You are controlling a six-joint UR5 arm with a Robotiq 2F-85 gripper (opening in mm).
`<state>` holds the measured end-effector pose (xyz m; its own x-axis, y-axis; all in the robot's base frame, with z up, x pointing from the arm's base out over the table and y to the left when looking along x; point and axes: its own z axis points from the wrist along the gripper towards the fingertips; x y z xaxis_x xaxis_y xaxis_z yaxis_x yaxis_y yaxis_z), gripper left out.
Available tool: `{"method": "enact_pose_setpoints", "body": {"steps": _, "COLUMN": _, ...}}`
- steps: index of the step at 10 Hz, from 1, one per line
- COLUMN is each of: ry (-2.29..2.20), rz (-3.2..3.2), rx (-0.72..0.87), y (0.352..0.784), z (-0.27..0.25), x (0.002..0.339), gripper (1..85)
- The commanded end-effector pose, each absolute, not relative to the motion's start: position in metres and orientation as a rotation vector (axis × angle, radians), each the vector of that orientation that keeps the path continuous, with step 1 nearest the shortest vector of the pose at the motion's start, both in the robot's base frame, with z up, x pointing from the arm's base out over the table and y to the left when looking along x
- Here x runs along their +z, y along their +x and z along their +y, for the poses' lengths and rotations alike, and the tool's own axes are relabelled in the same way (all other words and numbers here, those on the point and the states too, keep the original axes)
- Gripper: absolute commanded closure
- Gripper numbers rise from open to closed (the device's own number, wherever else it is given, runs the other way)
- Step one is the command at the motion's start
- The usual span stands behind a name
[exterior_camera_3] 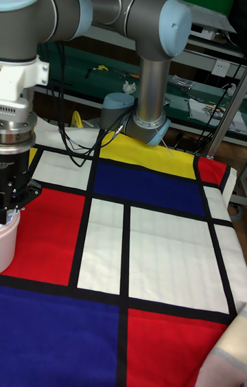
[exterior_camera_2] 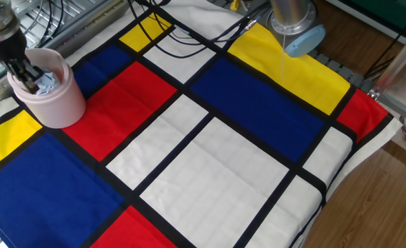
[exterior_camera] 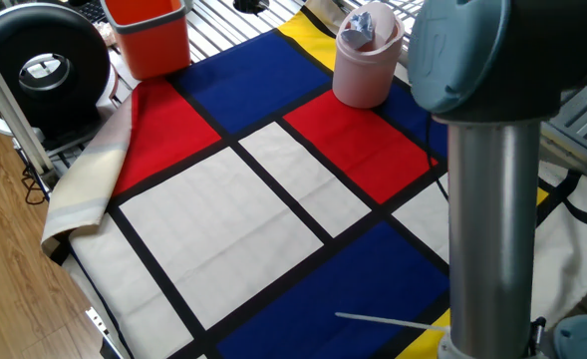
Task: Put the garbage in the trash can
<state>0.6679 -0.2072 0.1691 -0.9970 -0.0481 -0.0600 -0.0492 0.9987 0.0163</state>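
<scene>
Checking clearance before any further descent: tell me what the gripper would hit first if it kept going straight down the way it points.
The gripper points down into the open top of the pink bin. Going straight on, it would likely meet the crumpled paper inside first; depth is unclear, so the bin's inner wall might come first.

No legible text, label, brand, number or sign on any surface in the three views, except partly legible white print on the black gripper body. The black round device (exterior_camera: 42, 68) bears a pale emblem at its centre, too small to read. Small white tags on the shelf (exterior_camera_3: 219, 66) behind the arm are blurred, with no characters discernible.
</scene>
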Motion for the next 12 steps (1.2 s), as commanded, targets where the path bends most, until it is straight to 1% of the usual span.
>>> {"method": "enact_pose_setpoints", "body": {"steps": 1, "ry": -0.051, "rz": 3.069, "rx": 0.026, "y": 0.656, "z": -0.208, "x": 0.174, "gripper": 84.7}}
{"method": "enact_pose_setpoints", "body": {"steps": 3, "ry": -0.047, "rz": 3.077, "rx": 0.007, "y": 0.648, "z": -0.212, "x": 0.181, "gripper": 84.7}}
{"method": "enact_pose_setpoints", "body": {"steps": 5, "ry": -0.051, "rz": 3.074, "rx": 0.012, "y": 0.646, "z": -0.214, "x": 0.178, "gripper": 84.7}}
{"method": "enact_pose_setpoints", "body": {"steps": 10, "ry": -0.076, "rz": 3.066, "rx": 0.032, "y": 0.644, "z": -0.214, "x": 0.163, "gripper": 84.7}}
{"method": "enact_pose_setpoints", "body": {"steps": 12, "ry": -0.088, "rz": 3.05, "rx": 0.065, "y": 0.651, "z": -0.209, "x": 0.151, "gripper": 84.7}}
